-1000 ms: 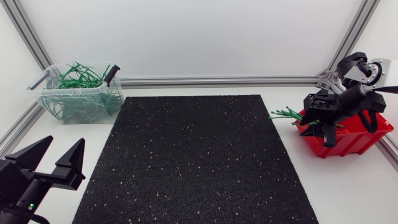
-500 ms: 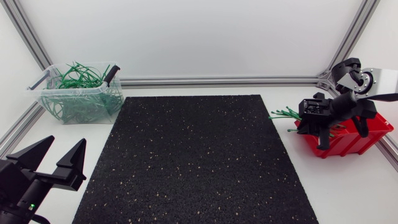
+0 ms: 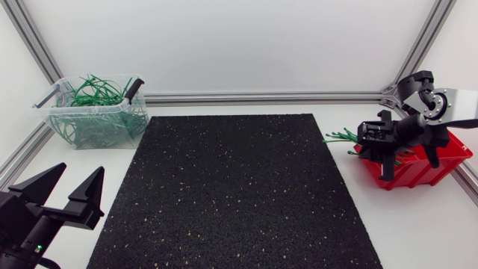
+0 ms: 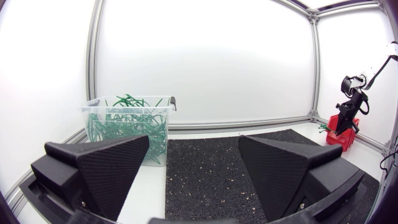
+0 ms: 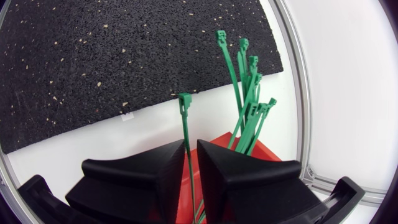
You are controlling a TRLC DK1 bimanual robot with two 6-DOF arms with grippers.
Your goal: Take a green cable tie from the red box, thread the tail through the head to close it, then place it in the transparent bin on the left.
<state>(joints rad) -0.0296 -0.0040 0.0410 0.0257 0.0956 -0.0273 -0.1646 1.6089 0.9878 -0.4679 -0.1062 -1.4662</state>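
Observation:
The red box (image 3: pixel 432 161) stands at the table's right edge, with green cable ties (image 3: pixel 342 137) sticking out over its left rim. My right gripper (image 3: pixel 385 166) is down in that box. In the right wrist view its fingers (image 5: pixel 191 144) stand nearly together on a single green cable tie (image 5: pixel 186 124), whose head points away from the bunch of other ties (image 5: pixel 249 93). The transparent bin (image 3: pixel 97 125) at the back left holds several looped green ties. My left gripper (image 3: pixel 76 170) hovers open and empty at the front left; its fingers (image 4: pixel 194 146) point towards the bin (image 4: pixel 124 121).
A black speckled mat (image 3: pixel 231 187) covers the middle of the table. Aluminium frame rails (image 3: pixel 261 97) run along the back and side edges. White table surface lies between the mat and the red box.
My right gripper has narrowed its fingers onto one tie in the red box and shifted slightly down and left. The left arm has not moved.

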